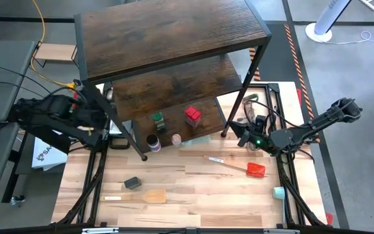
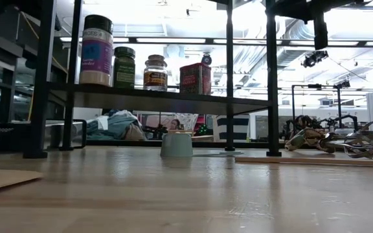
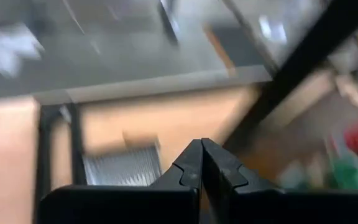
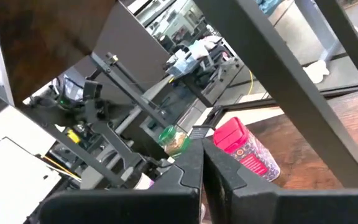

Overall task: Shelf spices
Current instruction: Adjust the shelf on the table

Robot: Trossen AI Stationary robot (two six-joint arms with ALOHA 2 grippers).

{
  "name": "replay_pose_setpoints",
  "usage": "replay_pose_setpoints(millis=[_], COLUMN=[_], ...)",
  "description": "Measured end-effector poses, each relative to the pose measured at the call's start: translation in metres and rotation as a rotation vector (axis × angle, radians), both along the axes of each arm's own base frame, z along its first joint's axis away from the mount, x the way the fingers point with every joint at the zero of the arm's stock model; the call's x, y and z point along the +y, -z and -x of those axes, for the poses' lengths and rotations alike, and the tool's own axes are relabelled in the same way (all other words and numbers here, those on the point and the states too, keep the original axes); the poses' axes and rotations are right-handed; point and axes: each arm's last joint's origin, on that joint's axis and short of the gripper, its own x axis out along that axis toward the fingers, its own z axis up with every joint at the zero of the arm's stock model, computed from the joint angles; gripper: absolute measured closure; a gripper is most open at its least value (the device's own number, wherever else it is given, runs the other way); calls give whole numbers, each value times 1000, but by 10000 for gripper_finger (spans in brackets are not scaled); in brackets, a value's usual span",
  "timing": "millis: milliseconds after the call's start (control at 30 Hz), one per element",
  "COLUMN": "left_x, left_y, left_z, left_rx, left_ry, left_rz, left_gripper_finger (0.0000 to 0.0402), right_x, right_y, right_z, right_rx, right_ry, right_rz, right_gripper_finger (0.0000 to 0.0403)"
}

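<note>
The dark wood shelf (image 1: 174, 32) stands at the table's far side. On its low board stand a green-lidded spice jar (image 1: 157, 121), a red one (image 1: 192, 116), a dark-lidded one (image 1: 153, 142) and a small brown-lidded one (image 1: 176, 139); the low view shows them in a row, the red one (image 2: 195, 78) at its end. A small dark block (image 1: 132, 184) lies on the tabletop. A pale utensil lies near the right edge. My left gripper (image 3: 201, 152) is shut and empty beside the shelf's left legs. My right gripper (image 4: 202, 158) is shut and empty by the right legs, pointing at the red jar (image 4: 244, 146).
A red spatula (image 1: 239, 167) and a wooden spatula (image 1: 141, 195) lie on the tabletop in front of the shelf. The shelf's thin black legs (image 1: 229, 123) stand between the arms and the jars. A small pale-wood rack (image 1: 54, 53) sits off the table at the far left.
</note>
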Motion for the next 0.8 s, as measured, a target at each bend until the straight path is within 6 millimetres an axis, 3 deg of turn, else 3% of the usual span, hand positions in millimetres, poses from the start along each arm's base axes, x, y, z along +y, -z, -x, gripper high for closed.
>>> replay_pose_setpoints(millis=[133, 300, 533, 800], left_x=[-6, -11, -5, 11], left_y=[3, 18, 43, 42], left_z=[-2, -16, -19, -15], left_rx=[-5, -117, -146, -108], left_ry=[152, 218, 95, -126], left_rz=[132, 40, -61, -292], left_gripper_finger=[401, 401, 401, 401], right_x=[0, 0, 0, 0], right_y=[0, 0, 0, 0], right_z=[0, 0, 0, 0], right_rx=[1, 1, 1, 0], right_ry=[1, 1, 1, 1], right_rz=[1, 1, 1, 1], right_gripper_finger=[403, 403, 403, 403])
